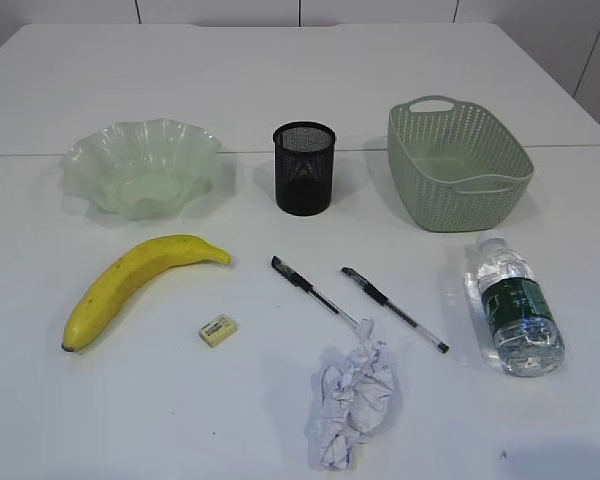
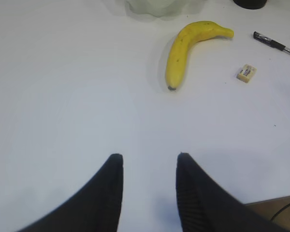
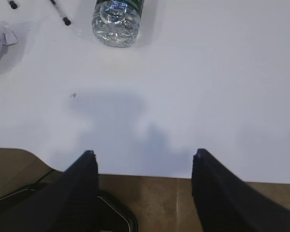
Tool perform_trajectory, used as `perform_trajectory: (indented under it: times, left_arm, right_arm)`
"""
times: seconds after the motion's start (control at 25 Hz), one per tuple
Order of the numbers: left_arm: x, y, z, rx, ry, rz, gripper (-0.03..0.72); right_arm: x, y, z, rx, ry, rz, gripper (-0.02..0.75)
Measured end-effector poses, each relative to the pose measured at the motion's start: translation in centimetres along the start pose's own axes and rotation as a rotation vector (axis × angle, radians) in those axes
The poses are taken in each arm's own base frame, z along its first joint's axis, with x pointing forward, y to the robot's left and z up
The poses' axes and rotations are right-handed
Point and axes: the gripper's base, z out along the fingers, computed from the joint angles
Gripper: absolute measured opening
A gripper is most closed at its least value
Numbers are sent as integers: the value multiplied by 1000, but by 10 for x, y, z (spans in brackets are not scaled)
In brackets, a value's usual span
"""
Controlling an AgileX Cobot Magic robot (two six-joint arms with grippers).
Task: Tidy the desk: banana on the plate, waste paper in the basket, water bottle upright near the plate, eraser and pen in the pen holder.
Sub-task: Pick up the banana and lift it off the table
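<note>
**Nothing tidied yet: how each thing on the desk will handle**

Both grippers hang empty over the near edge of the table. The left gripper (image 2: 149,166) has its fingers apart, and the right gripper (image 3: 144,162) is spread wider; neither touches anything.

The banana (image 1: 130,283) lies at the lower left of the exterior view, below the plate (image 1: 88,172), which is a wavy, pale green glass dish at the upper left. The banana is probably soft under the skin, so a light grip across its thick middle seems best; a hard squeeze may bruise it.

The eraser (image 1: 217,329) lies just right of the banana's lower end. It is small and low, and I judge it stiff enough to pinch on its long sides, close to the table.

Two pens, the left pen (image 1: 310,290) and the right pen (image 1: 393,309), lie slanted in the centre, below the black mesh pen holder (image 1: 304,168). They are thin and may roll; the rubber grip near the cap looks like the safest place.

The waste paper (image 1: 352,405) is a crumpled ball at the bottom centre, near the left pen's tip. It is light and springy, easy to take anywhere. The basket (image 1: 458,162) stands at the upper right.

The water bottle (image 1: 512,308) lies on its side at the right, cap pointing away. It looks full, so heavy, smooth and able to roll; I would grip around its labelled middle.
</note>
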Motion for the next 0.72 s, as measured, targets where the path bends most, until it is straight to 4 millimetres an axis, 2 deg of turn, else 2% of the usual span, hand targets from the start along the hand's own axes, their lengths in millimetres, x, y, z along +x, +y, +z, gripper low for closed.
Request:
perform_trajectory:
  times: [0.72]
  left_arm:
    - [0,0,0,0,0,0,245]
  right_arm:
    - [0,0,0,0,0,0,466]
